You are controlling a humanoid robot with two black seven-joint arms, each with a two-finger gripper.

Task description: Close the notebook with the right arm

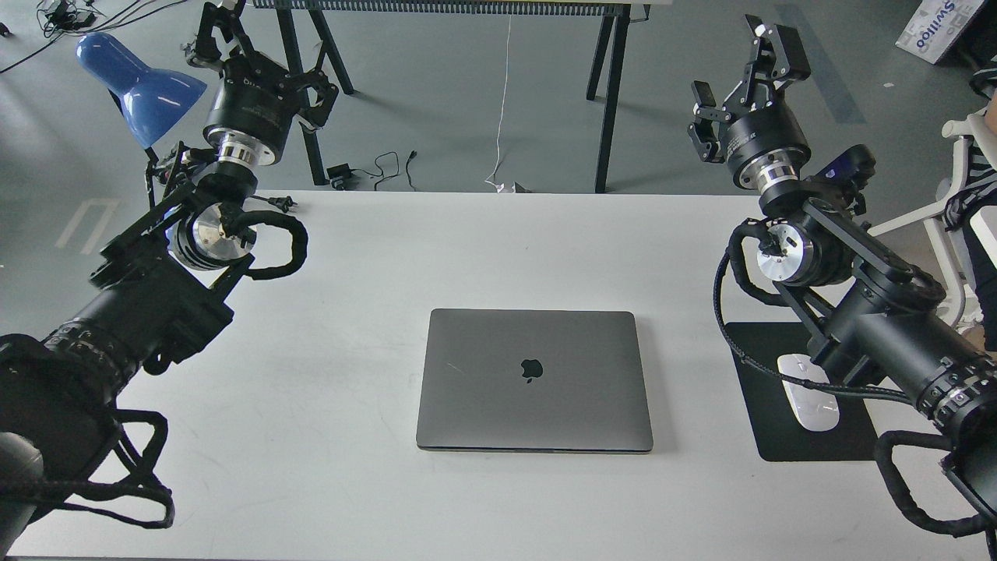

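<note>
The notebook (534, 379) is a space-grey laptop lying flat in the middle of the white table (498, 241). Its lid is down and the dark apple logo faces up. My right arm (872, 312) comes in from the right edge. Its gripper (741, 74) is raised beyond the table's far right corner, well away from the notebook, with its fingers apart and nothing between them. My left gripper (261, 54) is raised beyond the far left corner beside the blue lamp (140, 82), fingers apart and empty.
A black mouse pad (787, 436) with a white mouse (810, 405) lies right of the notebook, partly under my right arm. Trestle legs (611, 93) and cables (374, 167) are on the floor behind the table. A white chair (958, 210) stands at the right edge.
</note>
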